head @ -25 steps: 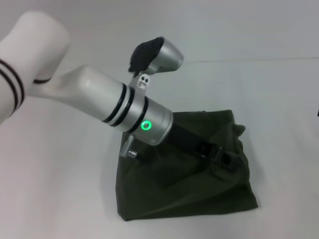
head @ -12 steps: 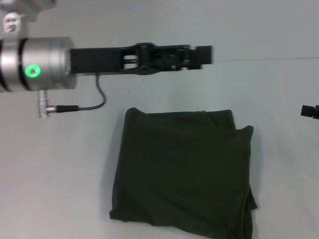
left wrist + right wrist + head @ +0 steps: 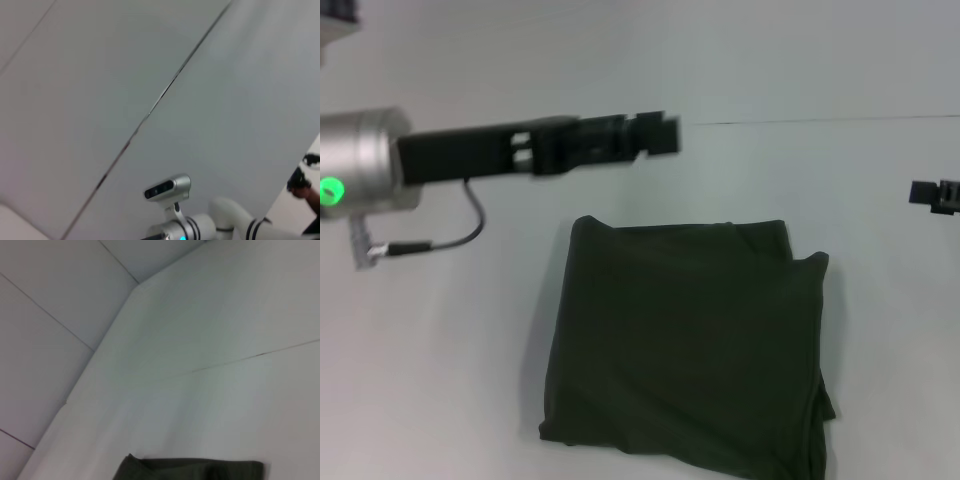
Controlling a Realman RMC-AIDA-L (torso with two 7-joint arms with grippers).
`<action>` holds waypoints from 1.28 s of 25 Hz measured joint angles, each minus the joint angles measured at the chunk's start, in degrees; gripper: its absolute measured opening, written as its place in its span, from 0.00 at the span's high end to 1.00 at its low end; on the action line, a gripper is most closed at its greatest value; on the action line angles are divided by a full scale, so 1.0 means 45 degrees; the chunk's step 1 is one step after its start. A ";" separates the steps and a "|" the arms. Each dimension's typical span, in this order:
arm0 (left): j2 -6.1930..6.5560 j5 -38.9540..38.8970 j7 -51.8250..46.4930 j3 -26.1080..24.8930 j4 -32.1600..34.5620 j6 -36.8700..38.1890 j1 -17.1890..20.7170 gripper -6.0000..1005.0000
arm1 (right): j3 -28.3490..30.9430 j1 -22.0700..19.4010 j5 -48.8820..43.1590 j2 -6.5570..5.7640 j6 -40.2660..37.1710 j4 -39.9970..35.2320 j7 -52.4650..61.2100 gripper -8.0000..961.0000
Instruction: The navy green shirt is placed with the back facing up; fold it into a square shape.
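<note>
The navy green shirt lies on the white table as a folded, roughly square dark olive pad, with one corner of a layer sticking out at its far right side. Its far edge also shows in the right wrist view. My left gripper hovers above the table just beyond the shirt's far left corner, stretched out level from the left, holding nothing and not touching the cloth. My right gripper shows only at the right edge of the head view, well clear of the shirt.
White table surrounds the shirt on all sides. A thin seam line runs across the far surface. A cable loops under my left wrist. The left wrist view shows a white arm with a camera housing.
My left arm has lifted off the shirt, swung up level, then drawn back to the left. The shirt now lies flat and free. The right gripper has edged slightly into view.
</note>
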 joint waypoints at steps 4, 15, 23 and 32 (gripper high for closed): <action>0.0098 -0.0019 0.2079 -0.0171 0.0026 0.0161 0.0662 0.08 | -0.0462 0.0656 -0.0050 -0.0586 -0.0407 0.0267 0.1855 0.16; 0.0429 0.0072 0.3916 -0.0205 -0.0039 -0.1533 0.1170 0.08 | -0.1628 0.1558 -0.1281 -0.0584 0.0224 -0.0173 0.0419 0.16; 0.0836 0.0635 0.3696 -0.0002 0.0133 -0.1619 0.0762 0.08 | -0.2011 0.2602 -0.3202 -0.0397 0.0102 0.0486 0.4360 0.16; 0.0845 0.0807 0.4098 0.0073 0.0386 -0.1866 0.0753 0.08 | -0.2468 0.2491 -0.3305 0.0095 0.1014 0.1588 0.5978 0.17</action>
